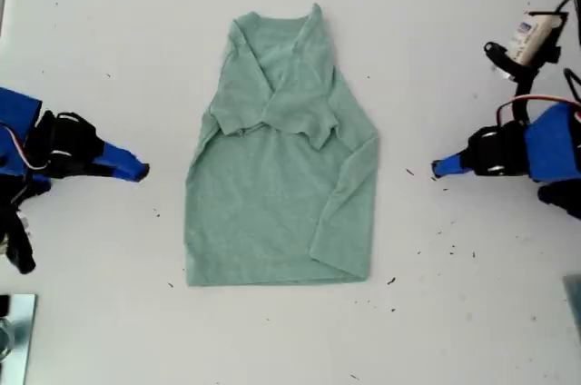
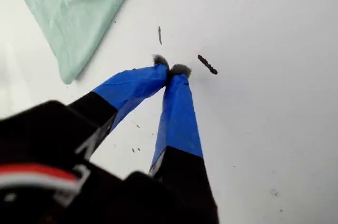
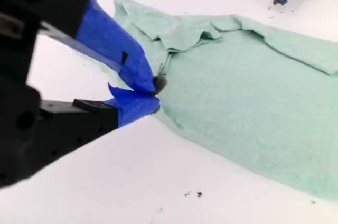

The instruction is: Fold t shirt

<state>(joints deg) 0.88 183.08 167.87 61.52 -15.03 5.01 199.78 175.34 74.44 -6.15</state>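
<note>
The t shirt (image 1: 277, 176), pale sage green, lies flat in the middle of the white table (image 1: 109, 40), neckline toward the far edge. Its sleeves are folded in over the body, and one runs down the exterior view's right edge of the cloth. My first gripper (image 2: 171, 69) is shut and empty, resting over bare table at the exterior view's right (image 1: 438, 167); a corner of the t shirt (image 2: 74, 7) shows beyond it. At the exterior view's left, my second gripper (image 3: 155, 91) (image 1: 141, 170) is shut and empty, a short way off the t shirt (image 3: 248, 108).
Dark specks (image 1: 408, 172) dot the table near my first gripper and below the shirt. A white-labelled part with cables (image 1: 531, 38) sits at the exterior view's upper right. A metallic object (image 1: 14, 330) is at that view's lower left corner.
</note>
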